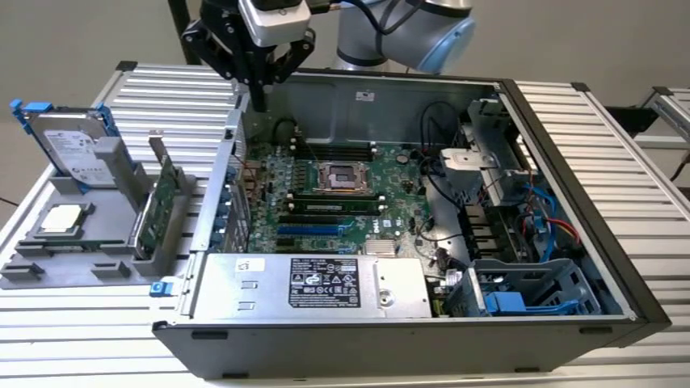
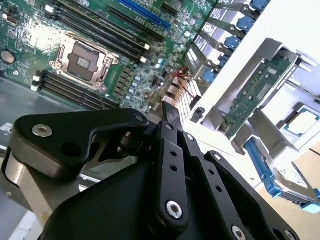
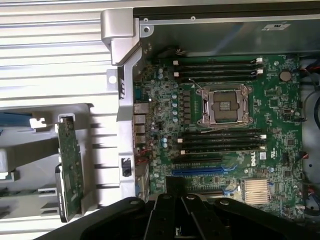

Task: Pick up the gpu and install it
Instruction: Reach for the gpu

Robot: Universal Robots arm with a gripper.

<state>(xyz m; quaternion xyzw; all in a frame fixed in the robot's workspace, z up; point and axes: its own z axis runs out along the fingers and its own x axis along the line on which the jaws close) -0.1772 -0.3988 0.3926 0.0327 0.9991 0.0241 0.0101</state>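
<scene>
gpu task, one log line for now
gpu: upright in grey holder beside case, untouched | gripper: above case edge, jaws shut, empty | install: not done

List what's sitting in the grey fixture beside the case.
The grey fixture holds the gpu on edge, a hard drive with blue rails and a processor chip lying flat. Slot walls hide the gpu's lower edge.

Gripper (image 1: pixel 260 99) above open computer case (image 1: pixel 431 105), gpu (image 1: pixel 161 202) upright in grey tray (image 1: pixel 65 272)
</scene>
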